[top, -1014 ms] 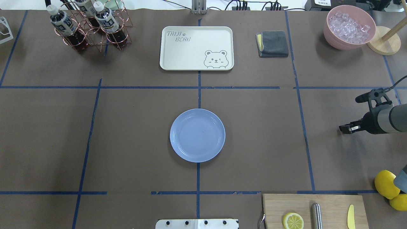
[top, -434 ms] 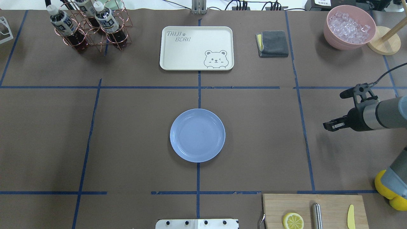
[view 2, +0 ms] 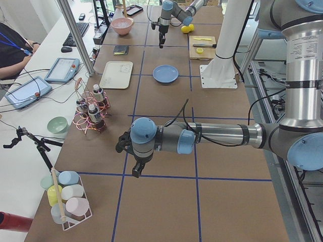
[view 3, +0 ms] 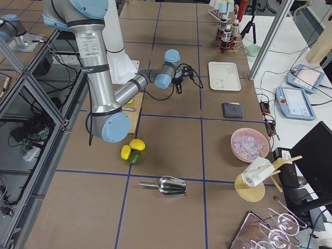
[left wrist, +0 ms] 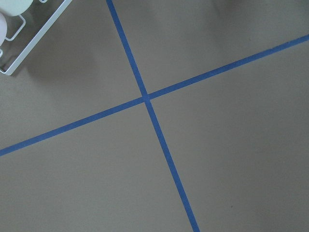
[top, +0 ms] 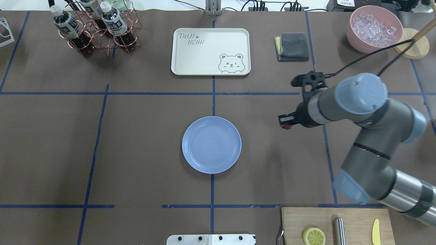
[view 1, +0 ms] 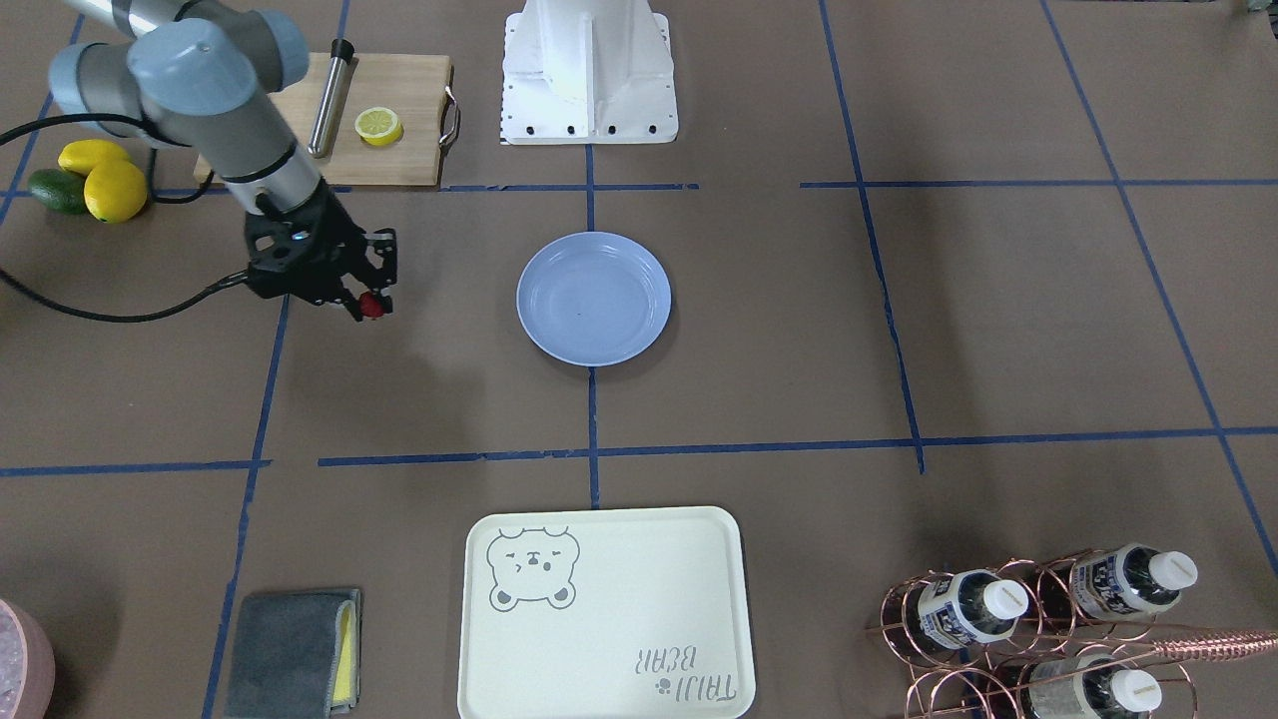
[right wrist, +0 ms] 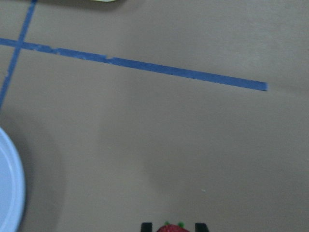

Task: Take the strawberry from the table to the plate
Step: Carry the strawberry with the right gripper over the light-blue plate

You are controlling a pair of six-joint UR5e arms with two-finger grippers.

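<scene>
The right gripper (view 1: 365,298) is closed on the strawberry (view 1: 371,306), which is pinched between the two fingertips and appears to be held clear above the table (view 1: 799,330). In the right wrist view the red berry is seen at the bottom edge between the dark finger ends, with bare brown paper beyond it. The plate (view 1: 594,298) lies empty near the table's middle, well apart from the berry, and only its rim is caught at that view's left edge. The carry is judged to be under way, with the placing not yet done. To finish cleanly, the squeeze should be light enough that the soft fruit is not crushed. The berry should be brought over the plate's flat centre rather than its raised rim, and lowered close to the surface before release, since a roundish berry dropped from height could roll off. The left gripper (view 2: 136,171) is shown only in a side view, far from the work, and whether it is open cannot be told.
</scene>
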